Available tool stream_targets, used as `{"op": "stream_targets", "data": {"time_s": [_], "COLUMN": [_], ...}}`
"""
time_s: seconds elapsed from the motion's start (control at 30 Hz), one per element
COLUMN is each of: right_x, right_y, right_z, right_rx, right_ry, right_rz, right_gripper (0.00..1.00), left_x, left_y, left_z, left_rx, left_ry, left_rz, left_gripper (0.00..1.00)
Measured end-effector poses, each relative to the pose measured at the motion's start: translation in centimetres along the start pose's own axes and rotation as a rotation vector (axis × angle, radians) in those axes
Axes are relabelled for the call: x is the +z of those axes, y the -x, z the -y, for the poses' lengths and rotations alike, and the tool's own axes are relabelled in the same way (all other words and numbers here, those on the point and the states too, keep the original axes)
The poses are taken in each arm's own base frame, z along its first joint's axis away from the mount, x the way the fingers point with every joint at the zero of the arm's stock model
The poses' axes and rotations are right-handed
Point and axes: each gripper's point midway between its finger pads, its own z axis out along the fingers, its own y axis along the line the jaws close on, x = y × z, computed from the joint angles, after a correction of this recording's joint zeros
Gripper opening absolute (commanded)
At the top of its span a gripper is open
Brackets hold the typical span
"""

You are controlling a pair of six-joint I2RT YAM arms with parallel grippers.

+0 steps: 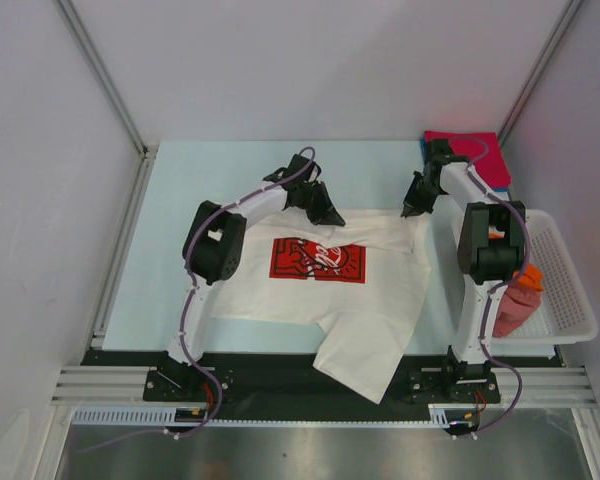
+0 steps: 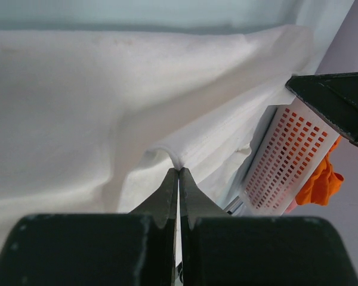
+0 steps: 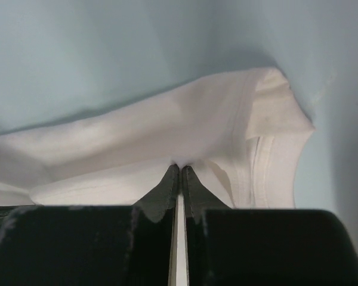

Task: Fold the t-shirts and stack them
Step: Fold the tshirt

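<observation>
A white t-shirt (image 1: 360,300) with a red logo print (image 1: 318,260) lies spread on the pale blue table (image 1: 210,180), its lower part hanging over the near edge. My left gripper (image 1: 327,212) is at the shirt's far edge, shut on a pinched ridge of white cloth (image 2: 77,101); its tips (image 2: 179,171) meet on the fold. At the shirt's far right corner, my right gripper (image 1: 416,206) is shut on the hem, the tips (image 3: 180,165) nipping white cloth (image 3: 167,125) beside a stitched sleeve edge (image 3: 268,149).
A folded red t-shirt (image 1: 465,148) lies on a blue one (image 1: 502,180) at the back right corner. A white lattice basket (image 1: 560,290) at the right holds an orange t-shirt (image 1: 529,276) and a pinkish-red one (image 1: 513,310). The basket (image 2: 286,161) also shows in the left wrist view.
</observation>
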Motion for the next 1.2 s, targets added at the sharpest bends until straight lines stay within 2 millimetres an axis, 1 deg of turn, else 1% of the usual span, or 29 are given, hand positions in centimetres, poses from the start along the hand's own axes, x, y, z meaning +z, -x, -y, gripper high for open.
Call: {"op": "stream_targets", "data": {"time_s": [0.03,0.07,0.1,0.13,0.17,0.2,0.23,0.27,0.3,0.33,0.4,0.43,0.5,0.53,0.57,0.63,0.73,0.83,0.87,0.93,1.07,1.13,1.2], "right_x": [0.1,0.1,0.2,0.3,0.4,0.4,0.3,0.2,0.0,-0.3,-0.8,-1.2,-2.1,-2.6,-3.0,-3.6,-3.3,-2.7,-2.6,-2.1,-0.9,-0.4,-0.1], "right_y": [0.2,0.4,0.6,0.9,1.1,1.4,1.6,1.8,2.0,2.3,2.8,2.9,3.1,3.1,3.0,2.7,2.5,2.5,2.7,2.8,2.4,2.2,2.2], "right_z": [0.0,-0.1,-0.2,-0.3,-0.3,-0.3,-0.3,-0.2,0.0,0.2,0.7,1.2,1.9,2.3,2.8,3.5,4.3,4.4,4.3,4.1,4.0,3.9,3.8], "right_rx": [-0.003,-0.004,-0.005,-0.009,-0.012,-0.015,-0.018,-0.022,-0.025,-0.028,-0.036,-0.035,-0.037,-0.037,-0.033,-0.026,-0.023,-0.034,-0.038,-0.047,-0.066,-0.074,-0.081], "right_ry": [0.0,0.001,0.002,0.003,0.004,0.002,0.0,-0.004,-0.011,-0.018,-0.033,-0.043,-0.05,-0.056,-0.061,-0.066,-0.072,-0.071,-0.068,-0.061,-0.06,-0.061,-0.059], "right_rz": [0.001,0.003,0.005,0.007,0.008,0.009,0.012,0.015,0.02,0.026,0.04,0.045,0.057,0.063,0.069,0.072,0.07,0.069,0.073,0.073,0.055,0.046,0.049], "right_gripper": [0.09,0.18,0.24,0.32,0.39,0.41,0.43,0.48,0.5,0.52,0.52,0.52,0.49,0.45,0.37,0.35,0.36,0.45,0.47,0.48,0.46,0.45,0.44], "left_x": [0.0,0.0,0.0,0.1,0.1,0.0,-0.1,-0.2,-0.4,-0.6,-1.2,-1.7,-3.0,-3.9,-5.1,-7.3,-11.1,-13.6,-14.0,-14.6,-15.0,-15.4,-15.8], "left_y": [0.1,0.2,0.4,0.5,0.6,0.8,0.9,1.0,1.2,1.4,2.0,2.3,2.8,2.9,2.9,3.0,2.8,2.5,2.3,2.0,1.4,1.7,2.2], "left_z": [0.0,0.1,0.2,0.3,0.3,0.4,0.3,0.1,-0.1,-0.4,-1.3,-1.9,-2.8,-3.3,-3.9,-4.7,-6.0,-7.8,-8.4,-10.4,-14.0,-14.9,-15.4], "left_rx": [0.0,0.001,0.001,0.003,0.003,0.004,0.0,0.003,0.006,0.016,0.045,0.062,0.087,0.098,0.111,0.126,0.157,0.171,0.17,0.158,0.117,0.104,0.098], "left_ry": [-0.001,-0.002,-0.004,-0.005,-0.006,-0.004,0.004,0.014,0.029,0.05,0.103,0.132,0.174,0.195,0.212,0.239,0.266,0.294,0.304,0.334,0.39,0.4,0.403], "left_rz": [0.002,0.003,0.005,0.007,0.009,0.013,0.015,0.019,0.024,0.031,0.055,0.072,0.095,0.105,0.115,0.131,0.162,0.182,0.183,0.174,0.138,0.138,0.148], "left_gripper": [0.0,0.01,0.01,0.02,0.05,0.09,0.17,0.22,0.26,0.36,0.46,0.53,0.56,0.59,0.58,0.56,0.52,0.51,0.51,0.5,0.5,0.5,0.5]}}
